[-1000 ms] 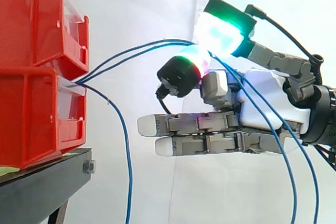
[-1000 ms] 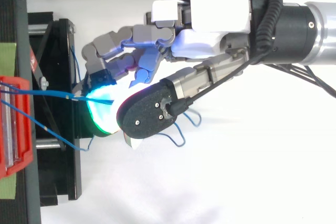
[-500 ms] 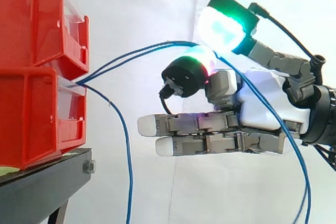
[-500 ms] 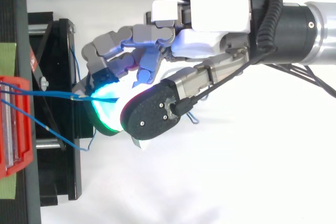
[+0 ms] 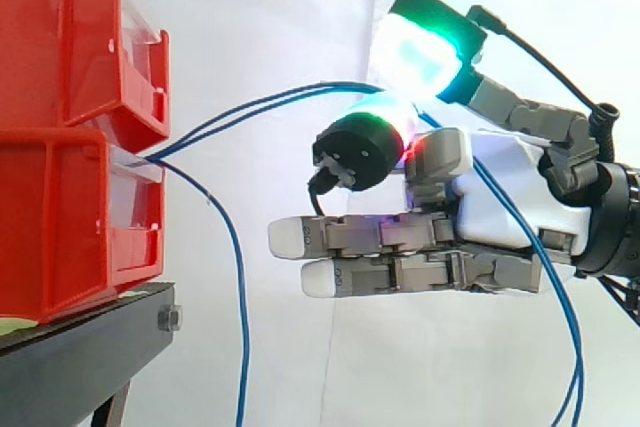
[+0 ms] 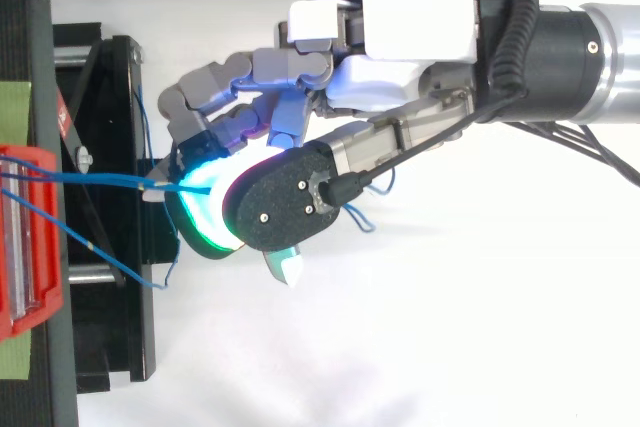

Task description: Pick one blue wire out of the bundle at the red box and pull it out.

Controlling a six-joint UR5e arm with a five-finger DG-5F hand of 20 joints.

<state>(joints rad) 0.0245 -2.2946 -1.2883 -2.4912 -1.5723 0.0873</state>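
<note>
Two blue wires (image 5: 340, 86) come out of the front of the lower red bin (image 5: 70, 227) and climb away from it to the hand (image 5: 500, 197). The hand is out in front of the bin and does not touch it. It pinches both wires between two glowing fingertips (image 5: 425, 47). Its other fingers (image 5: 370, 237) are curled round toward the thumb side. Past the pinch, the wires drop down far from the bin. A third blue wire (image 5: 240, 277) hangs loose near the bin's front. The bin sits on a black stand (image 5: 80, 357).

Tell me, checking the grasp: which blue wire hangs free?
The lowest wire, drooping from the bin; the upper two rise into the hand's pinch.
</note>
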